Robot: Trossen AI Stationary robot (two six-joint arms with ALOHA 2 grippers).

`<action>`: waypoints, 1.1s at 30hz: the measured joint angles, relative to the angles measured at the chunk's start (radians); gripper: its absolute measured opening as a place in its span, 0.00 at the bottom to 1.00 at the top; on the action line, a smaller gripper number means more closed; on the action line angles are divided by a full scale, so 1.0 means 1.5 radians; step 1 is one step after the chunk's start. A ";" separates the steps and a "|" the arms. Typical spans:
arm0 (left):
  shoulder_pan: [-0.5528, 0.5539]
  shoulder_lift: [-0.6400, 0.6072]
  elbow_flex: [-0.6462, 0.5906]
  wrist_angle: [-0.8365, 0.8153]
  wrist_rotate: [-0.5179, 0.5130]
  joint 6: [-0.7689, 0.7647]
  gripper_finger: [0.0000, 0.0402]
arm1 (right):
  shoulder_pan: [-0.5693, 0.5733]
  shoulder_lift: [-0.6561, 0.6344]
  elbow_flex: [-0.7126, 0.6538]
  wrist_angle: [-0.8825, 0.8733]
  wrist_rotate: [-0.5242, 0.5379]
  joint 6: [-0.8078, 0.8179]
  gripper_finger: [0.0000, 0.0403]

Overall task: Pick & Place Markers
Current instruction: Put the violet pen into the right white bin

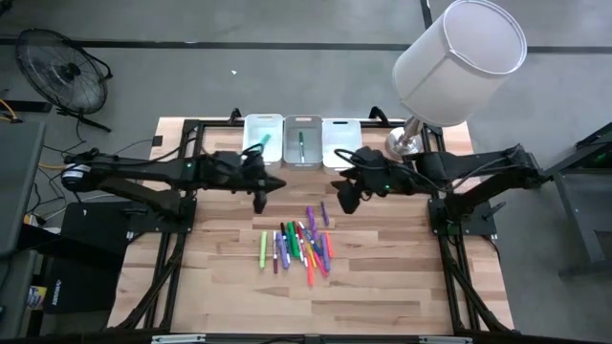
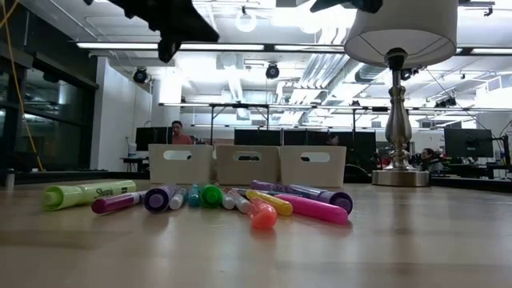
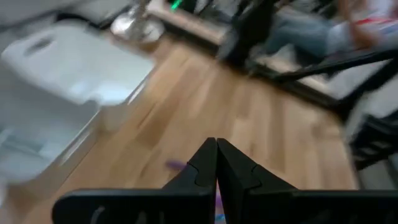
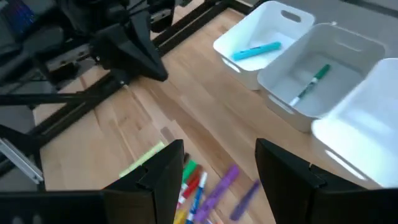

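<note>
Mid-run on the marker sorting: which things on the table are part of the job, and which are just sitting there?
Part of the job:
- loose markers mid-table
- three white bins at the back
- teal marker in one end bin, green marker in the middle bin
- right gripper, open, empty
- left gripper, shut, empty

Just there:
- lamp
- floor fan off the table

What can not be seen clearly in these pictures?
- Third bin, high view: the right arm overlaps its corner, and the right wrist view cuts it off, so its contents are unclear.
- Markers in the pile, high view: too small and overlapping for an exact count.
- Left wrist view: blurred; the shut left gripper hides most of the markers.
</note>
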 joint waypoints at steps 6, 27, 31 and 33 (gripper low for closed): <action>-0.019 -0.047 -0.027 0.011 0.064 0.042 0.00 | -0.015 0.091 0.055 0.027 -0.020 0.016 0.47; -0.174 -0.185 -0.073 -0.072 -0.040 0.090 0.00 | -0.083 0.339 0.349 -0.331 -0.016 0.197 0.47; -0.173 -0.247 -0.139 -0.039 -0.040 0.065 0.00 | -0.089 0.339 0.321 -0.332 -0.018 0.216 0.47; -0.173 -0.276 -0.161 -0.037 -0.040 0.056 0.00 | -0.094 0.339 0.307 -0.326 -0.019 0.220 0.47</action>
